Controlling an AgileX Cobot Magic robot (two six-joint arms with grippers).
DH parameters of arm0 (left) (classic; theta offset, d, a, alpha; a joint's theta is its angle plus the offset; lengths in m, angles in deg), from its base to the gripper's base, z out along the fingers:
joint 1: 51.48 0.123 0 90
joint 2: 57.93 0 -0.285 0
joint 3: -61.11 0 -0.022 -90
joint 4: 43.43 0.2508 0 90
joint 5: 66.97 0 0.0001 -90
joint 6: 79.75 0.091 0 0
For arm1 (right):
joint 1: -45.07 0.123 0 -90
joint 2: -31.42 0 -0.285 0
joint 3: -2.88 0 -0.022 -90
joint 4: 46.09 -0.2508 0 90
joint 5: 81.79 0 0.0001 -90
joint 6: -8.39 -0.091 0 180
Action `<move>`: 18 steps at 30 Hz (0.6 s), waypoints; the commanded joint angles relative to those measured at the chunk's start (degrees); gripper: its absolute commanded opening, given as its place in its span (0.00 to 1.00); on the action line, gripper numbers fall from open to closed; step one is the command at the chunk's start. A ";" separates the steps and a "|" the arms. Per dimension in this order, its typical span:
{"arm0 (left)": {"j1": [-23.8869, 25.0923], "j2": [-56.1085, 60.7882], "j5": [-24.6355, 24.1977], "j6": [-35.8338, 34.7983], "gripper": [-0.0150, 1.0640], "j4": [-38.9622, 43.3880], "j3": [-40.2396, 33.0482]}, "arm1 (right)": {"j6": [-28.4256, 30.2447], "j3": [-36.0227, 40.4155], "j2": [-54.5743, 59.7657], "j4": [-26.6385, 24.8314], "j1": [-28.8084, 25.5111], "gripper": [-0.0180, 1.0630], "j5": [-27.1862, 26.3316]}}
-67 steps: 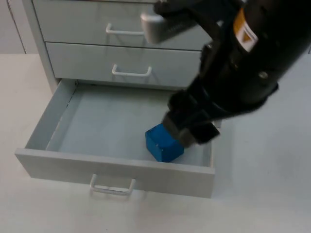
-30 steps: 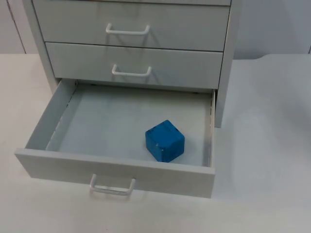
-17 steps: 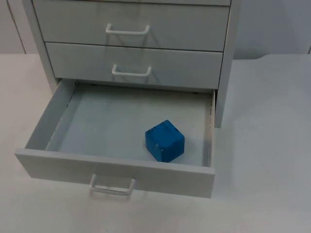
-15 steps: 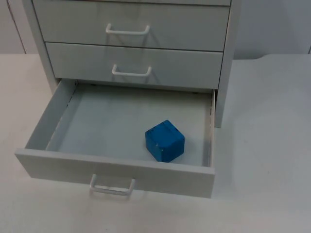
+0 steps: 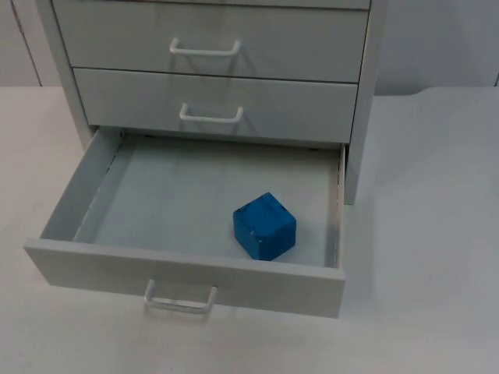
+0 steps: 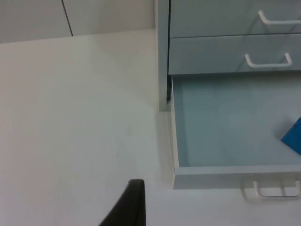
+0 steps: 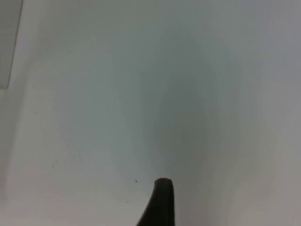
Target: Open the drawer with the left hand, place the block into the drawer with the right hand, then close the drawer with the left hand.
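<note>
The bottom drawer [image 5: 183, 276] of the grey cabinet stands pulled out, its white handle [image 5: 181, 299] facing the table's front. A blue block [image 5: 264, 227] rests on the drawer floor near the front right corner, with nothing touching it. In the left wrist view the open drawer [image 6: 235, 170], its handle [image 6: 275, 189] and an edge of the blue block [image 6: 294, 136] show. My left gripper [image 6: 132, 203] hangs over the white table to the left of the drawer. My right gripper [image 7: 161, 201] hangs over bare white table.
Above the open drawer are two shut drawers with white handles [image 5: 203, 48] [image 5: 210, 115]. White table [image 5: 429, 249] stretches to the right of the cabinet and on its left [image 6: 80, 117]. The grey wall [image 5: 437, 43] stands behind.
The right arm, which was over the drawer at the block 2.2 s ago, has left the top view. The block stays where it was; only the right arm has moved.
</note>
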 commanded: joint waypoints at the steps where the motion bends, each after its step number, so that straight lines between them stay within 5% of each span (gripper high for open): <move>1: 0.03 0.30 0.39 0.02 0.99 -0.41 0.13 | 0.47 0.37 -0.92 -0.04 -0.34 0.68 -0.41; 11: 0.03 0.30 0.39 0.02 0.95 -0.42 0.13 | 0.47 0.37 -0.79 -0.17 -0.34 0.68 -1.78; 14: 0.03 0.30 0.65 0.02 0.75 -0.42 0.13 | 0.47 0.37 -0.79 -0.17 -0.34 0.68 -2.16; 15: 0.03 0.30 0.65 0.02 0.75 -0.42 0.13 | 0.47 0.37 -0.79 -0.17 -0.34 0.68 -2.16; 18: 0.03 0.19 2.46 0.02 0.37 -0.58 0.13 | 0.47 0.37 -0.79 -0.41 -0.34 0.68 -3.37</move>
